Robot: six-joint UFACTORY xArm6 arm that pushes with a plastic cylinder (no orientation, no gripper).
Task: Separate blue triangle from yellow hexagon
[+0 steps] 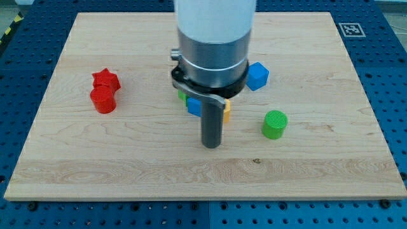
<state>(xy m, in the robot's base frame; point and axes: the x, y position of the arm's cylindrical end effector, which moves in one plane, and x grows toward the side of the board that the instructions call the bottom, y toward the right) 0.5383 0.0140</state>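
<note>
A blue block [194,106], likely the blue triangle, shows just left of my rod, mostly hidden by the arm. A yellow block [226,112], likely the yellow hexagon, peeks out on the rod's right side. The two lie close together behind the rod; whether they touch is hidden. My tip [211,145] rests on the board just below both blocks, toward the view's bottom.
A green sliver [182,97] shows left of the blue block. A blue cube-like block [257,76] lies to the upper right, a green cylinder [275,124] to the right. A red star [105,80] and red cylinder [103,100] sit together at the left.
</note>
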